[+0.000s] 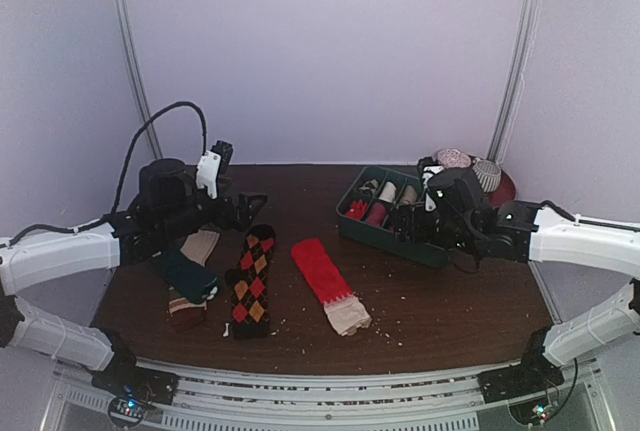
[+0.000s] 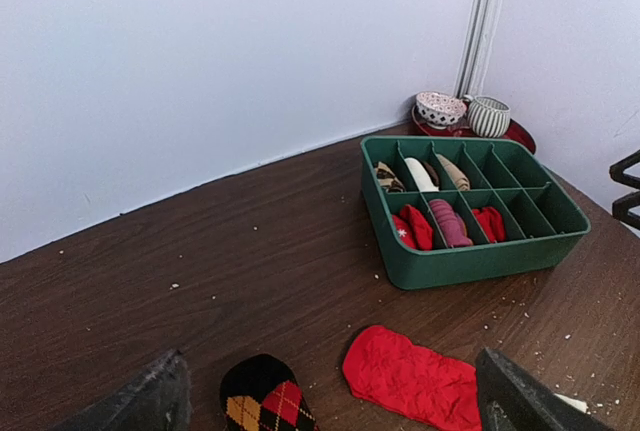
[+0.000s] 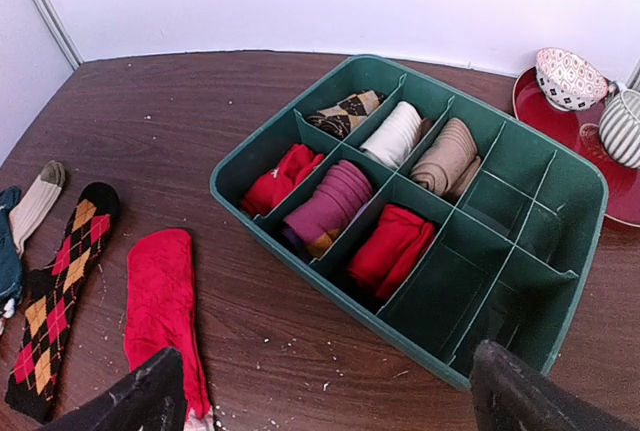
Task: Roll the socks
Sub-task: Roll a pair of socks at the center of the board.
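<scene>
Two socks are laid flat and unrolled near the middle of the table (image 1: 430, 311). The red sock (image 1: 322, 271) has a beige cuff. The argyle sock (image 1: 251, 279) lies just to its left and is not touching it. In the left wrist view only the argyle toe is seen, the rest being cut off by the bottom edge, and the red sock's cuff end is partly hidden behind one finger (image 2: 520, 396).

The left gripper (image 2: 330, 366) is held wide open near the toes, with nothing gripped. The right gripper (image 3: 328, 361) is spread just as wide and holds nothing, above the green tray (image 3: 240, 186), part of which is hidden by that arm in the top view.

Six rolled bundles (image 3: 335, 201) can be counted in the tray. A teal sock (image 1: 190, 273) and a beige sock (image 1: 200, 244) are partly covered by the left arm. There may be a third sock there, but this cannot be made out. Two bowls (image 3: 568, 76) are set on a red plate (image 3: 545, 116), one cut off at the frame edge.
</scene>
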